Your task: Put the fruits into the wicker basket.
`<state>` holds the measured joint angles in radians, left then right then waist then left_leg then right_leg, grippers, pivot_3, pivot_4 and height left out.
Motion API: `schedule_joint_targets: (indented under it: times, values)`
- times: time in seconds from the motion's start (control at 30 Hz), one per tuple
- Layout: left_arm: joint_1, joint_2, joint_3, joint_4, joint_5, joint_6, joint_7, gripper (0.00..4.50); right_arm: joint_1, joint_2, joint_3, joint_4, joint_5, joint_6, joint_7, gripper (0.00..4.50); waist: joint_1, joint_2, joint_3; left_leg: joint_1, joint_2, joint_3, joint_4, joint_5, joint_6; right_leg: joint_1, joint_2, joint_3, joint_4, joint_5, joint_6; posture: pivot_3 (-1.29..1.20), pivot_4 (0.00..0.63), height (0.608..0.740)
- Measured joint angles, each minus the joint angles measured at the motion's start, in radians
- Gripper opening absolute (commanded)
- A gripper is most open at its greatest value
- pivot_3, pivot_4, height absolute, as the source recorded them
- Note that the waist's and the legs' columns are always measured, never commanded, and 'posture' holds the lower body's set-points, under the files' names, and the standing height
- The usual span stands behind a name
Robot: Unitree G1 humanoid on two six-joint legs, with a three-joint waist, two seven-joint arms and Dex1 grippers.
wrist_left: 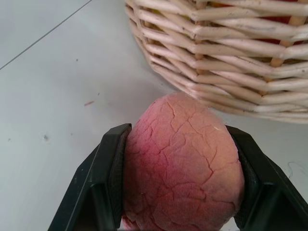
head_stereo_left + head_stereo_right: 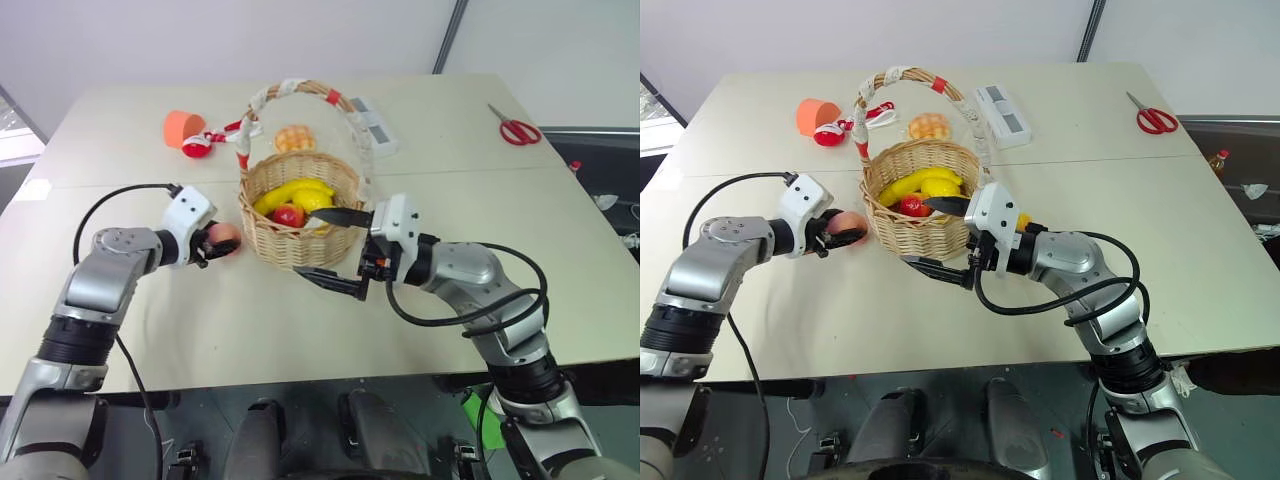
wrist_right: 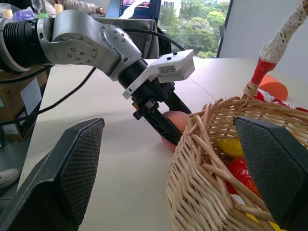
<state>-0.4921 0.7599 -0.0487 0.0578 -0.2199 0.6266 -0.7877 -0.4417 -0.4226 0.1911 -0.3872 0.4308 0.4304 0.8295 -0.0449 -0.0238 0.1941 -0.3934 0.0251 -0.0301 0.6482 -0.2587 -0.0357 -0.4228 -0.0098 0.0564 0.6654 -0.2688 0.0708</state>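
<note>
Pale white table (image 2: 560, 230) before plain light walls; window (image 3: 192, 21) with green trees; dark floor below

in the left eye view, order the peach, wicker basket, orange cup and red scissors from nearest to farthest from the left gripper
1. Peach: between the fingers of the left gripper.
2. Wicker basket: just beside it, toward the table's middle.
3. Orange cup: lying toward the far edge, behind the gripper.
4. Red scissors: at the far right corner of the table.

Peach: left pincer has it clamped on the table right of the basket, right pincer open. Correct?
Not quite. The peach, clamped in the left pincer, sits left of the wicker basket, as the left eye view shows. The right pincer is open.
</note>
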Motion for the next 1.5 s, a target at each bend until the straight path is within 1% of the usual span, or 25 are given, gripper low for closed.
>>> schedule_joint_targets:
  times: [0.07,0.13,0.23,0.3,0.37,0.4,0.47,0.57,0.67,0.73,0.77,0.8,0.83,0.9,1.0,1.1,1.2,1.27,1.37,1.5]
  values:
    - [0.033,0.011,0.061,-0.02,-0.027,0.004,-0.003,2.32,0.008,-0.002,0.0,-0.002,-0.001,0.0,-0.002,4.5,0.0,0.0,0.0,0.0,0.001,0.0,0.0,0.0,0.0,0.0,0.0,0.0,0.0,0.0,0.0,0.0,0.15,0.74]
    - [0.062,0.008,0.164,-0.045,-0.095,0.022,-0.007,2.32,0.013,-0.004,0.0,-0.004,-0.002,0.001,-0.004,4.5,0.001,0.0,0.0,-0.001,0.002,0.0,0.0,0.0,0.0,-0.001,-0.001,0.0,0.0,0.0,0.0,0.0,0.15,0.74]
    - [0.076,-0.011,0.367,-0.134,-0.255,0.069,-0.008,2.32,0.016,-0.009,-0.001,-0.008,-0.002,0.001,-0.006,4.5,0.003,0.0,0.0,-0.001,0.002,0.0,0.001,0.0,0.0,-0.001,-0.001,0.0,0.0,0.0,0.0,0.0,0.15,0.74]
    - [0.069,-0.02,0.443,-0.231,-0.349,0.106,0.001,2.32,0.016,-0.011,-0.001,-0.008,-0.002,0.001,-0.005,4.5,0.005,0.0,0.0,-0.001,0.002,0.0,0.001,0.0,0.0,0.0,-0.001,0.0,0.0,0.0,0.0,0.0,0.15,0.74]
    - [0.041,-0.03,0.417,-0.329,-0.382,0.132,0.023,2.32,0.013,-0.011,-0.001,-0.008,-0.002,0.001,-0.001,4.5,0.012,0.0,0.0,-0.001,0.0,-0.001,0.001,0.0,0.0,0.001,-0.001,-0.001,0.0,0.0,0.0,0.0,0.15,0.74]
    - [0.011,-0.045,0.371,-0.361,-0.379,0.139,0.039,2.32,0.009,-0.011,-0.002,-0.002,-0.002,0.0,0.0,4.5,0.017,0.0,0.0,0.0,0.0,-0.001,0.001,0.0,0.0,0.002,-0.001,-0.001,0.0,0.0,0.0,0.0,0.15,0.74]
    - [-0.059,-0.088,0.235,-0.403,-0.353,0.151,0.073,2.32,-0.005,-0.009,-0.003,0.007,-0.003,-0.001,0.002,4.5,0.026,0.0,0.0,0.0,-0.003,-0.001,0.002,0.0,0.0,0.002,-0.001,0.0,0.0,0.0,0.001,0.0,0.15,0.74]
    - [-0.142,-0.154,0.076,-0.391,-0.289,0.148,0.117,2.32,-0.016,-0.015,-0.012,0.02,-0.005,-0.002,0.001,4.5,0.025,0.0,0.0,0.0,-0.004,-0.001,0.001,0.0,0.0,0.002,-0.001,0.0,-0.001,0.0,0.001,0.0,0.15,0.74]
    - [-0.207,-0.213,0.008,-0.308,-0.221,0.136,0.172,2.32,-0.002,-0.045,-0.042,0.023,-0.005,0.003,-0.003,4.5,0.021,0.0,0.0,0.0,-0.003,0.0,0.0,0.0,0.0,0.0,0.0,0.001,0.0,0.0,0.001,0.0,0.15,0.74]
    - [-0.213,-0.233,-0.011,-0.265,-0.194,0.132,0.194,3.23,0.014,-0.067,-0.073,0.023,-0.001,0.011,-0.011,4.5,0.018,0.0,0.0,0.0,-0.003,0.0,0.0,0.0,0.0,0.0,0.0,0.001,0.0,0.0,0.001,0.0,0.15,0.74]
    - [-0.213,-0.245,-0.019,-0.245,-0.183,0.132,0.201,3.58,0.03,-0.078,-0.101,0.023,0.006,0.023,-0.019,4.5,0.02,0.0,0.0,0.0,-0.003,-0.001,0.0,0.0,0.0,0.0,0.0,0.001,0.0,0.0,0.001,0.0,0.15,0.74]
    - [-0.213,-0.253,-0.023,-0.228,-0.178,0.131,0.202,4.16,0.048,-0.093,-0.131,0.02,0.011,0.043,-0.033,4.5,0.023,0.0,0.0,-0.001,-0.003,-0.001,0.0,0.0,0.0,0.0,0.0,0.001,0.0,0.0,0.001,0.0,0.15,0.74]
    - [-0.212,-0.257,-0.028,-0.224,-0.175,0.127,0.196,4.46,0.072,-0.123,-0.163,0.019,0.012,0.071,-0.053,4.5,0.025,0.0,0.0,-0.001,-0.003,0.0,0.0,0.0,0.0,0.0,0.0,0.001,0.0,0.0,0.001,0.0,0.15,0.74]
    - [-0.197,-0.255,-0.032,-0.226,-0.172,0.088,0.168,4.46,0.131,-0.186,-0.232,0.024,-0.006,0.132,-0.105,4.5,0.031,0.0,0.0,-0.001,-0.004,0.0,0.0,0.0,0.0,0.0,-0.002,0.001,-0.001,0.0,0.001,0.0,0.15,0.74]
    - [-0.165,-0.248,-0.032,-0.227,-0.172,0.024,0.112,4.46,0.161,-0.192,-0.278,0.022,-0.019,0.22,-0.189,4.5,0.025,0.0,0.0,-0.001,-0.004,0.0,0.0,0.0,0.0,0.0,-0.001,0.002,0.0,0.0,0.001,0.0,0.15,0.74]
    - [-0.115,-0.22,-0.024,-0.259,-0.198,-0.044,0.023,4.46,0.145,-0.134,-0.325,0.022,0.005,0.371,-0.311,4.5,0.015,0.0,0.0,0.0,-0.002,0.001,0.0,0.0,0.0,0.0,0.0,0.003,0.0,0.0,0.0,0.0,0.15,0.74]
    - [-0.047,-0.154,0.0,-0.318,-0.254,-0.051,-0.085,4.46,0.081,-0.06,-0.379,0.023,0.06,0.538,-0.414,4.5,0.001,0.0,0.0,0.0,-0.001,0.001,0.0,0.0,0.0,0.0,0.001,0.003,0.001,0.0,0.0,0.0,0.15,0.74]
    - [-0.002,-0.113,0.005,-0.364,-0.292,-0.055,-0.155,4.46,0.056,-0.042,-0.388,0.024,0.071,0.626,-0.466,4.5,0.001,0.0,0.0,0.0,-0.001,0.001,0.0,0.0,0.0,0.0,0.001,0.003,0.001,0.0,0.0,0.0,0.15,0.74]
    - [0.027,-0.09,0.023,-0.406,-0.347,-0.026,-0.194,4.46,0.032,-0.029,-0.385,0.025,0.079,0.724,-0.506,4.5,0.006,0.001,0.0,-0.001,-0.002,0.0,0.0,0.0,0.0,0.0,0.001,0.002,0.0,0.0,0.0,0.0,0.15,0.74]
    - [0.055,-0.074,0.022,-0.445,-0.346,-0.027,-0.189,4.46,-0.007,-0.02,-0.366,0.03,0.092,0.843,-0.538,4.5,0.003,0.001,0.0,-0.001,-0.003,0.001,0.0,0.0,0.0,0.0,0.0,0.003,0.0,0.0,0.001,0.0,0.15,0.74]
